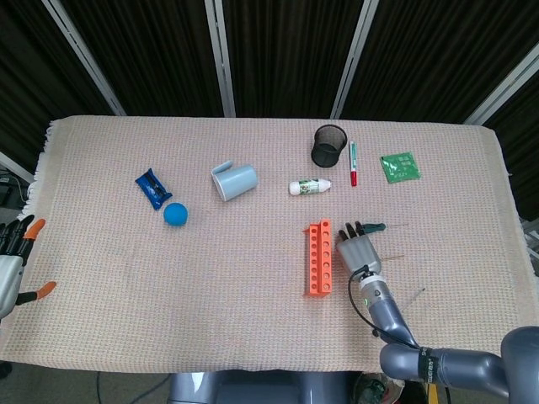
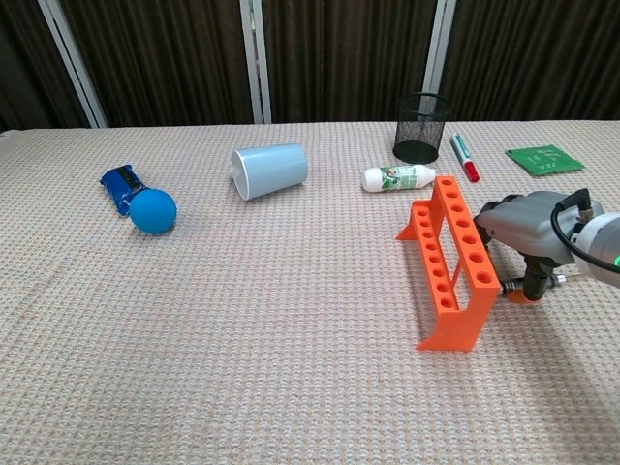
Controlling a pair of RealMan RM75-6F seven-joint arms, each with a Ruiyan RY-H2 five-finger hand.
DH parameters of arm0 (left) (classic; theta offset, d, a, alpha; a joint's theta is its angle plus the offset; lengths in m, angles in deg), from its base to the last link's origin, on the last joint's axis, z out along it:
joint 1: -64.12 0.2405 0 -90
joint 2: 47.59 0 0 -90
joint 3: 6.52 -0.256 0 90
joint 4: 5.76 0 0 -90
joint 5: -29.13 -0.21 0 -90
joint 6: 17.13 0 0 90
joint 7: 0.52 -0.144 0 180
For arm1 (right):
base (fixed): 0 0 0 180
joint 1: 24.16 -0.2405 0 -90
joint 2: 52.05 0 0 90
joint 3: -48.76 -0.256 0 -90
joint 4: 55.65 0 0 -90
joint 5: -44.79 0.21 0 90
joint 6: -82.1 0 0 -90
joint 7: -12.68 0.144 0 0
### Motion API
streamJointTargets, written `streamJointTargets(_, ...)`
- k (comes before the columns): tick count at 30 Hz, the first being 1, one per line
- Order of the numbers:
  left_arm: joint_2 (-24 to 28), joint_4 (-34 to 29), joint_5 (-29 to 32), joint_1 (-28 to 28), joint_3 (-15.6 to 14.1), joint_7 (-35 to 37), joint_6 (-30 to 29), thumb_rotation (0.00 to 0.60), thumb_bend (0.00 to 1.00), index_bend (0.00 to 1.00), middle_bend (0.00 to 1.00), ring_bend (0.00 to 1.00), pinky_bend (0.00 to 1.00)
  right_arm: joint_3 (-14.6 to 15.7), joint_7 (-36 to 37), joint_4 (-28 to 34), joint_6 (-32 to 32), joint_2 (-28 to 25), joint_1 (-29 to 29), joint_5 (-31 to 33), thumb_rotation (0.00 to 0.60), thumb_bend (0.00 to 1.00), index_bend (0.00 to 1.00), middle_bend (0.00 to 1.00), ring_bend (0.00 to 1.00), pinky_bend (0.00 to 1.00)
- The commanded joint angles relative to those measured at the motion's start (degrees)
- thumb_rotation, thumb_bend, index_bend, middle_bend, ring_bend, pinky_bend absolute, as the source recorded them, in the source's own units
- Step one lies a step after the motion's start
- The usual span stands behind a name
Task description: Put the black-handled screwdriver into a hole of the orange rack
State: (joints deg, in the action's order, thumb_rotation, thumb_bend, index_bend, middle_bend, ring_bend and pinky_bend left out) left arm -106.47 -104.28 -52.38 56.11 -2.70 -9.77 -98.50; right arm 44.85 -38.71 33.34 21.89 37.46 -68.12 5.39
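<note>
- Since the right hand (image 1: 357,250) sits palm-down just beside the orange rack (image 1: 319,257), on its right side, w/ fingers curled toward the cloth, its grip can't be read. Neither view shows whether it holds anything.
- Teal-handled screwdriver (image 1: 374,226): a dark handle shows in the head view just past the fingertips, w/ a thin shaft running off to the right. It seems to lie flat on the table. The chest view hides it behind the hand.
- Risk 1 — a shallow grab. If the fingers only catch the handle end, the tool probably pivots or rolls away on lift. The woven cloth offers little to press against.
- Risk 2 — knocking the rack. The hand is very close to it, so a sweep to the left while closing or lifting could shove or tip it. It looks light and stands on thin legs.
- Risk 3 — missed hole. The holes are small and in two rows. A tilted shaft would likely hit the top bar and skid off, esp. if the tool hangs crooked in the hand.
- Risk 4 — wrong end first. The handle may not fit a hole, so the tip should prob. go down.
- Left hand (image 1: 10,263) rests at the table's left edge, fingers spread, nothing in it. It is well apart from the rack, so it can't steady it.
</note>
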Motion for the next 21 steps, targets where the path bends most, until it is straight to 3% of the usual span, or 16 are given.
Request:
streamJointTargets(1, 0.1, -0.1, 0.1, 0.0, 0.0, -0.1, 0.0, 0.600, 0.00, 0.06, 0.00, 0.00, 0.00, 0.0, 0.6, -0.4, 0.1, 0.2, 0.0, -0.1, 0.600, 0.25, 0.54, 0.17, 0.00, 0.00)
streamJointTargets(7, 0.2, -0.6, 0.4, 0.0, 0.0, -0.3, -0.1, 0.600, 0.00, 0.05, 0.00, 0.00, 0.00, -0.2, 2.5, -1.4, 0.5, 0.2, 0.2, -0.4, 0.600, 0.30, 0.57, 0.19, 0.00, 0.00)
streamJointTargets(14, 0.4, -0.7, 0.4, 0.0, -0.1, -0.2, 0.1, 0.600, 0.00, 0.05, 0.00, 0.00, 0.00, -0.9, 6.7, 1.7, 0.6, -3.2, 1.1, -2.9, 0.600, 0.33, 0.58, 0.20, 0.00, 0.00)
streamJointTargets(18, 0.4, -0.7, 0.3, 0.0, -0.1, -0.1, 0.1, 0.600, 0.00, 0.04, 0.00, 0.00, 0.00, -2.6, 12.3, 6.4, 1.8, -8.1, 2.2, -4.1, 0.600, 0.34, 0.59, 0.19, 0.00, 0.00)
streamJointTargets(21, 0.4, -0.9, 0.1, -0.1, -0.2, 0.0, 0.1, 0.600, 0.00, 0.04, 0.00, 0.00, 0.00, -5.6, 21.5, 11.2, 6.6, -13.9, 3.4, -3.3, 0.600, 0.34, 0.59, 0.20, 0.00, 0.00)
